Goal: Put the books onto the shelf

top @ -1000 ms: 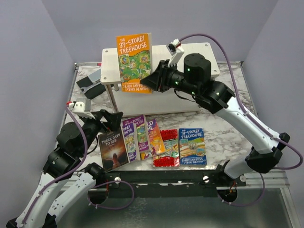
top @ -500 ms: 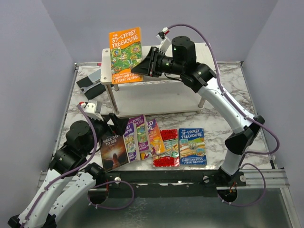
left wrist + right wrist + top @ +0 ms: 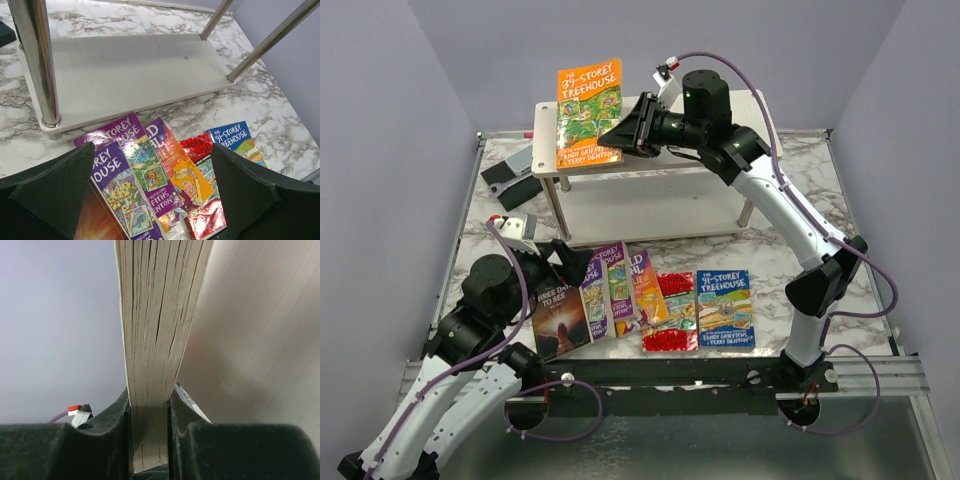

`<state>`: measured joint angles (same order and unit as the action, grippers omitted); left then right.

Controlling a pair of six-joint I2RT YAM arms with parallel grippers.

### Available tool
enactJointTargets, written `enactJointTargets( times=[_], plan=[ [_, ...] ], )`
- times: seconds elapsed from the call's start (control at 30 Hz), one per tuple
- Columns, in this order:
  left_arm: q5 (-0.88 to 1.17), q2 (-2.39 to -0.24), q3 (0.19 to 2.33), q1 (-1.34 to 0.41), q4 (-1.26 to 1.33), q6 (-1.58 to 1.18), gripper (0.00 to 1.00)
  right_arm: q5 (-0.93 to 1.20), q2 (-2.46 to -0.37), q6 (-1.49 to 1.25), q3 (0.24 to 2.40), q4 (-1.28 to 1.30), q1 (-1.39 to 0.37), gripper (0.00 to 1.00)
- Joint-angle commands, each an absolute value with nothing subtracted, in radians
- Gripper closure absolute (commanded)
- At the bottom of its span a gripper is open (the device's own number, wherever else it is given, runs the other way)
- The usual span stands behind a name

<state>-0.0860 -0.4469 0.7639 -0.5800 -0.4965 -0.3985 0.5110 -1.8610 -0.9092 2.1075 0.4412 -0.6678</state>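
Your right fingers (image 3: 623,136) are clenched on the orange book (image 3: 588,112), gripping it by its right edge. The book stands upright with its front cover turned toward the overhead camera, at the left end of the shelf's (image 3: 752,108) top board. Its lower edge sits level with that board, but you cannot tell from above whether it touches the wood. From the right wrist you see the book's page edges (image 3: 159,335) pinched tight between the two black pads, with the pale board filling the right side of the view.

Your left fingers (image 3: 570,263) are released and spread wide, holding nothing. They hover high over the left end of the row of books lying on the desk (image 3: 790,285), just in front of the shelf's lower board (image 3: 130,65). Through the left wrist camera the gap between them frames the purple book (image 3: 125,185), with the yellow and orange book (image 3: 182,182) beside it.

The row on the desk runs from left to right. First is the dark book (image 3: 558,320), then the purple book, a second purple one (image 3: 620,283), the yellow and orange one, the red book (image 3: 670,318) and the blue book (image 3: 725,308). The left ones overlap like a fan, and the blue one lies slightly apart.

A grey and black device (image 3: 510,176) rests on the desk left of the shelf.
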Motion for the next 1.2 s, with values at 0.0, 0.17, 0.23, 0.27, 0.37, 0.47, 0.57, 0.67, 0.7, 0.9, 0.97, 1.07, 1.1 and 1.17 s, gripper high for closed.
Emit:
enactJointTargets(
  times=[0.0, 0.17, 0.23, 0.27, 0.37, 0.47, 0.57, 0.67, 0.7, 0.9, 0.97, 1.07, 1.1, 1.17],
  plan=[
    [-0.064, -0.43, 0.753, -0.58, -0.479, -0.388, 0.01, 0.533, -1.872, -0.918, 2.121, 0.371, -0.661, 0.79],
    [-0.067, -0.423, 0.752, -0.579, -0.479, -0.39, 0.01, 0.513, -1.9, -0.887, 2.159, 0.429, -0.66, 0.68],
    [-0.067, -0.421, 0.752, -0.58, -0.479, -0.391, 0.01, 0.505, -1.908, -0.879, 2.171, 0.445, -0.661, 0.63],
    [-0.067, -0.42, 0.752, -0.58, -0.479, -0.392, 0.01, 0.5, -1.913, -0.875, 2.175, 0.449, -0.661, 0.61],
    [-0.067, -0.419, 0.751, -0.579, -0.479, -0.392, 0.01, 0.48, -1.923, -0.857, 2.197, 0.481, -0.661, 0.58],
    [-0.068, -0.42, 0.75, -0.58, -0.479, -0.391, 0.01, 0.451, -1.919, -0.841, 2.201, 0.502, -0.661, 0.54],
    [-0.071, -0.419, 0.75, -0.58, -0.479, -0.392, 0.01, 0.408, -1.908, -0.816, 2.201, 0.529, -0.661, 0.47],
    [-0.075, -0.419, 0.75, -0.58, -0.479, -0.392, 0.01, 0.354, -1.892, -0.78, 2.19, 0.552, -0.661, 0.39],
    [-0.079, -0.418, 0.751, -0.58, -0.479, -0.391, 0.01, 0.338, -1.887, -0.766, 2.189, 0.56, -0.661, 0.38],
    [-0.151, -0.44, 0.785, -0.579, -0.49, -0.382, 0.01, 0.257, -1.854, -0.683, 2.178, 0.597, -0.663, 0.28],
    [-0.198, -0.458, 0.806, -0.58, -0.492, -0.379, 0.01, 0.226, -1.838, -0.654, 2.169, 0.609, -0.664, 0.26],
    [-0.258, -0.502, 0.854, -0.58, -0.492, -0.379, 0.01, 0.19, -1.806, -0.613, 2.142, 0.62, -0.665, 0.25],
    [-0.275, -0.523, 0.872, -0.58, -0.492, -0.379, 0.01, 0.175, -1.792, -0.601, 2.129, 0.621, -0.666, 0.26],
    [-0.309, -0.56, 0.912, -0.58, -0.492, -0.385, 0.02, 0.145, -1.753, -0.576, 2.097, 0.62, -0.667, 0.27]
  ],
)
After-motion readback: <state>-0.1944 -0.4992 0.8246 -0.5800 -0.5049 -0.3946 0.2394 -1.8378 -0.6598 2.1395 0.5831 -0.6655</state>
